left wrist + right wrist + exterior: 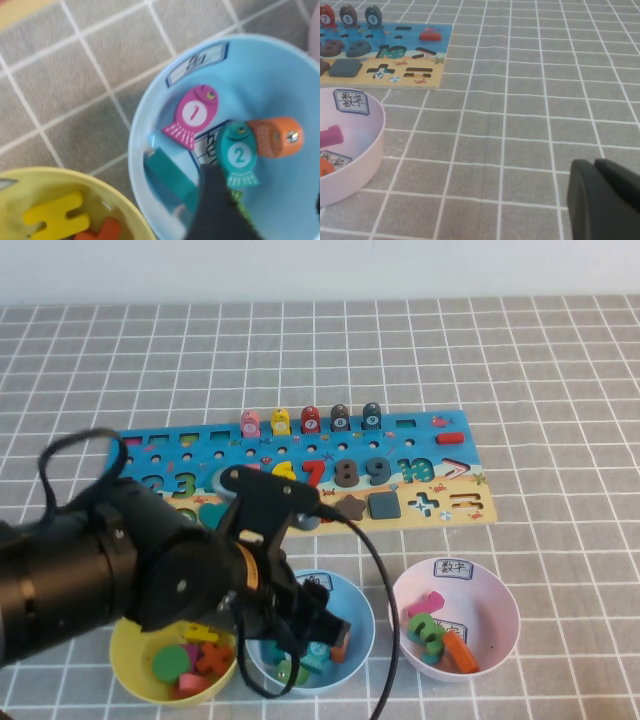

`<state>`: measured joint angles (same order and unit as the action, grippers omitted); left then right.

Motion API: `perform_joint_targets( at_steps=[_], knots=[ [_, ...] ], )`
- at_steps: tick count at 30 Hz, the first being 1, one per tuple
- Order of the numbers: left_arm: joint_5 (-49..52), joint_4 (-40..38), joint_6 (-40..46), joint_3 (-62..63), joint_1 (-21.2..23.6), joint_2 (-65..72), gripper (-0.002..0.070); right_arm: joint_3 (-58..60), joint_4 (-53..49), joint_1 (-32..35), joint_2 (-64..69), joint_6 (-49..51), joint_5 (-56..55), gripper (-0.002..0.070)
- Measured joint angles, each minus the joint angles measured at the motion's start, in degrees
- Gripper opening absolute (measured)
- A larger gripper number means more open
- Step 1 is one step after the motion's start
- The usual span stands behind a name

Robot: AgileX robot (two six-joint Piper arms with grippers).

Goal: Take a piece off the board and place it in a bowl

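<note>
The teal piece (237, 152), fish-shaped with a round "2" mark, lies flat inside the light blue bowl (280, 75), free of the fingers. My left gripper (267, 190) hangs open well above the bowl's floor, one black finger (215, 205) next to the piece. In the high view the left gripper (310, 630) is low over the blue bowl (362, 610), in front of the board (440, 455). My right gripper (596, 165) is shut and empty above bare cloth, out of the high view.
The blue bowl also holds a pink "1" fish (192, 116), an orange piece (277, 136) and a teal bar (167, 175). A yellow bowl (130, 660) stands to its left and a pink bowl (495, 600) to its right. Several fish pieces (310, 421) stand along the board's far edge.
</note>
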<state>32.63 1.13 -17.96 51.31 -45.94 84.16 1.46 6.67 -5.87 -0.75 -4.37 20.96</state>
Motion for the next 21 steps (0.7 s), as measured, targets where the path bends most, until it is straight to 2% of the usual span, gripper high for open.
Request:
perform_joint_targets(
  at_steps=[3, 5, 8, 15, 21],
  knots=[
    [2.4, 0.1, 1.2, 1.9, 0.0, -1.0, 0.0265, 0.0, 0.0, 0.0, 0.0, 0.0, 0.0, -0.0017],
    [3.2, 0.7, 1.6, 2.2, 0.0, -1.8, 0.0132, 0.0, 0.0, 0.0, 0.0, 0.0, 0.0, -0.0017],
    [4.0, 2.3, 2.0, 2.2, 0.0, -3.5, 0.0040, 0.0, 0.0, 0.0, 0.0, 0.0, 0.0, -0.0017],
    [3.4, 5.9, 2.0, 2.1, 0.0, -14.5, 0.0003, 0.0, 0.0, 0.0, 0.0, 0.0, 0.0, -0.0017],
    [-5.0, 8.0, 2.0, -5.7, 0.0, -27.9, 0.0002, 0.0, 0.0, 0.0, 0.0, 0.0, 0.0, -0.0017]
  ],
)
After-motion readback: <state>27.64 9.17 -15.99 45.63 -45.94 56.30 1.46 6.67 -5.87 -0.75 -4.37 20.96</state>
